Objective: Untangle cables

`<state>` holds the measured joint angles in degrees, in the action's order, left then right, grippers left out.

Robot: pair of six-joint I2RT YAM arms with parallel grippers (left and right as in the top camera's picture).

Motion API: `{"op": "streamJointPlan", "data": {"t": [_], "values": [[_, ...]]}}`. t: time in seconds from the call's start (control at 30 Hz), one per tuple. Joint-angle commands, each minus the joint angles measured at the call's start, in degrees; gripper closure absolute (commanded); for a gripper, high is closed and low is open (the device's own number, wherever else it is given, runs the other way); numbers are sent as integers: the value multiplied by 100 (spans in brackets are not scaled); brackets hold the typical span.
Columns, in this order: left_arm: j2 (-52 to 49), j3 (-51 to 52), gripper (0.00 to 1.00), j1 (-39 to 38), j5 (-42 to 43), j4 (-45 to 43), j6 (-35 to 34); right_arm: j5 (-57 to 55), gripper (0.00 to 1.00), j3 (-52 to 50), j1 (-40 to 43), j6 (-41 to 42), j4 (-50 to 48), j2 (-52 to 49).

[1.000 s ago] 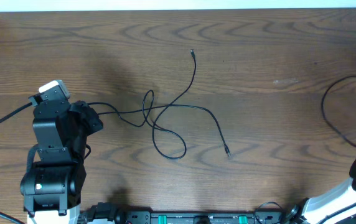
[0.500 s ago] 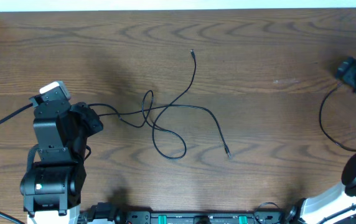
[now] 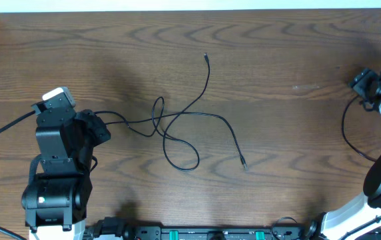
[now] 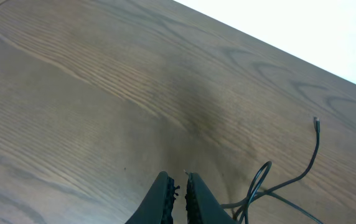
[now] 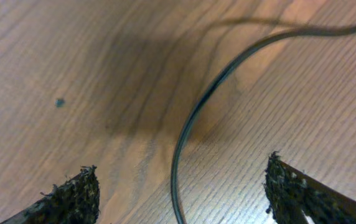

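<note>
A thin black cable (image 3: 177, 123) lies looped and crossed over itself mid-table, with plug ends at the far end (image 3: 206, 57) and near end (image 3: 244, 163). Its left strands run up to my left gripper (image 3: 102, 128), which is shut. In the left wrist view those strands (image 4: 259, 186) pass behind the right finger of that gripper (image 4: 179, 177); whether they are pinched I cannot tell. A second black cable (image 3: 346, 123) curves at the right edge. My right gripper (image 3: 362, 83) stands open over it, and this cable (image 5: 193, 118) runs between the right gripper's (image 5: 181, 169) wide-apart fingertips.
The table's far edge (image 3: 190, 11) meets a white surface. A rail with green fittings (image 3: 210, 233) lines the near edge. The left arm's thick black lead (image 3: 4, 130) trails off to the left.
The right arm came into view at the right edge and then shifted slightly down and left over the right cable. The left arm and the tangled cable have not moved.
</note>
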<state>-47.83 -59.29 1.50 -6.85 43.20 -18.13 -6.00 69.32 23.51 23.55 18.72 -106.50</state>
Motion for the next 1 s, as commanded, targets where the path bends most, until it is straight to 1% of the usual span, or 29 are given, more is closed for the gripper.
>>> {"op": "streamJointPlan", "data": {"t": [0.0,0.07,0.1,0.17,0.23,0.27,0.3,0.4,0.57,0.63,0.73,0.83,0.97], "values": [[35,-90,91,20,-118,2,28,39,23,-208,24,168,-350,-354],[35,-90,92,20,-118,4,28,57,24,-212,17,168,-509,-590],[35,-90,91,20,-116,4,28,59,27,-212,17,168,-608,-726],[35,-90,92,20,-118,4,28,76,50,-208,17,168,-887,-901],[35,-90,92,20,-118,4,28,186,70,-188,17,103,-1209,-881],[35,-90,92,20,-118,4,28,306,95,-35,44,37,-1399,-739],[35,-90,92,20,-118,4,28,293,99,87,63,37,-1410,-654],[35,-90,92,20,-118,4,28,-44,99,634,227,-232,-1403,-367],[35,-90,92,20,-118,4,26,-748,99,1779,699,-1279,-1309,-96],[35,-90,92,20,-116,4,26,-1067,99,2149,892,-1486,-1226,-96],[35,-90,92,20,-116,4,24,-1176,99,2463,1200,-1617,-1231,-98],[35,-90,92,20,-114,4,2,-1139,99,2474,1390,-1596,-1147,-127],[35,-90,92,20,-111,7,-20,-1082,98,2448,1482,-1373,-435,-393]]}}
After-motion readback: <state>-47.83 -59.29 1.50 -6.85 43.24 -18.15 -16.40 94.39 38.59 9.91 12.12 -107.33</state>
